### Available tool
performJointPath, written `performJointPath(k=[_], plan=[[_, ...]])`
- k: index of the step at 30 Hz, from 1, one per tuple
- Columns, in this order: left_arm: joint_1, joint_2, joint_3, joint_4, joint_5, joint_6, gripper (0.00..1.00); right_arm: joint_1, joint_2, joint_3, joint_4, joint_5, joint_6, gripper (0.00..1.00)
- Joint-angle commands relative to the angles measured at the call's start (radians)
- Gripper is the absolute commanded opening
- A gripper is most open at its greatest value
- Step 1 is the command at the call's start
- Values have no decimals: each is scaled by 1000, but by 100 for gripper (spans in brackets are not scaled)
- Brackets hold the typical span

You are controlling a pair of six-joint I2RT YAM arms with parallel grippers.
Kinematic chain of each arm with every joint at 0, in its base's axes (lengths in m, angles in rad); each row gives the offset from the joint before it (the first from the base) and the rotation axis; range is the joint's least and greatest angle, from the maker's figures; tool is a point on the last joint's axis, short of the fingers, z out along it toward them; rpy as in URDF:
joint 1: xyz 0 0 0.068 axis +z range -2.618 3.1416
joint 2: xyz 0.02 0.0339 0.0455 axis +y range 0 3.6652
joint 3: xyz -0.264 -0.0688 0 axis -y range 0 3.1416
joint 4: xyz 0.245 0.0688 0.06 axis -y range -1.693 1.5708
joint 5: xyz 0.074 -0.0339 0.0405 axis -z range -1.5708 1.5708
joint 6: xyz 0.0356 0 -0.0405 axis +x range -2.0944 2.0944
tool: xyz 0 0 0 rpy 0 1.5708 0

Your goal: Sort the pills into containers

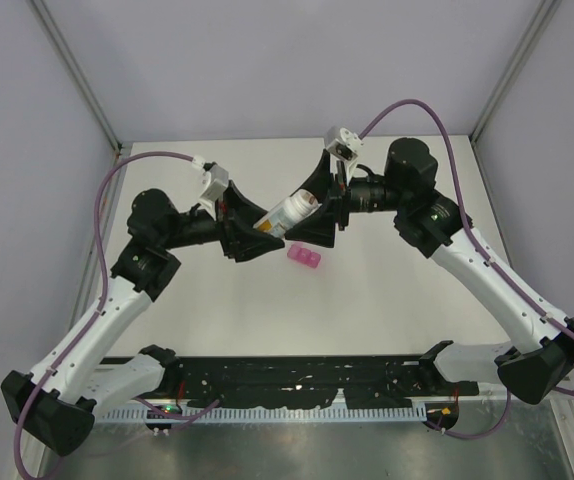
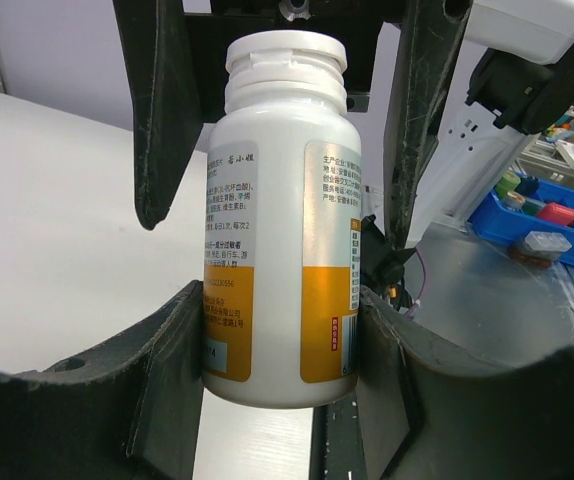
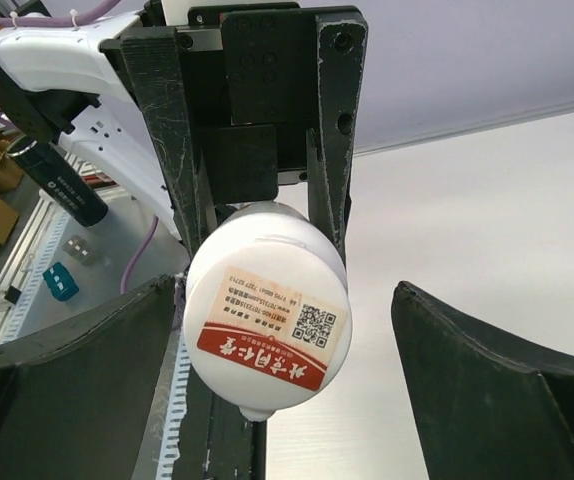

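Note:
A white pill bottle (image 1: 287,213) with an orange label hangs tilted above the table, its white cap pointing to the right. My left gripper (image 1: 264,228) is shut on the bottle's lower body; in the left wrist view the bottle (image 2: 277,220) sits clamped in that gripper (image 2: 282,345). My right gripper (image 1: 319,212) is open, its fingers flanking the cap. In the right wrist view the labelled cap (image 3: 267,335) sits in that gripper (image 3: 282,385), with a gap to the right finger (image 3: 487,400). The pink pill box (image 1: 303,258) lies on the table just below the bottle. No loose pills show.
The white table (image 1: 397,290) is ringed by grey walls and metal frame posts (image 1: 77,75). A black rail (image 1: 297,375) runs along the near edge between the arm bases. A blue bin of parts (image 2: 547,215) stands off the table.

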Motion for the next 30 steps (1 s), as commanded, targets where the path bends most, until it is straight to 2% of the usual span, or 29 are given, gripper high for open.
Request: performJointPath(k=[1,6,13,22,30], plan=[[18,-30,-9,56,10,-9,0,-5,-7,18,-20,13,-40,95],[50,-47,-7,14,9,38,0,-11,-23,14,-104,49,-141,100],[92,-67,-24,-56,-5,142,0,-20,-95,-49,-232,213,-342,95],[95,-101,-139,-95,-91,320,0,-42,-122,-196,-203,387,-410,95],[95,-135,-314,23,-160,367,0,-63,-49,-291,-86,531,-407,95]])
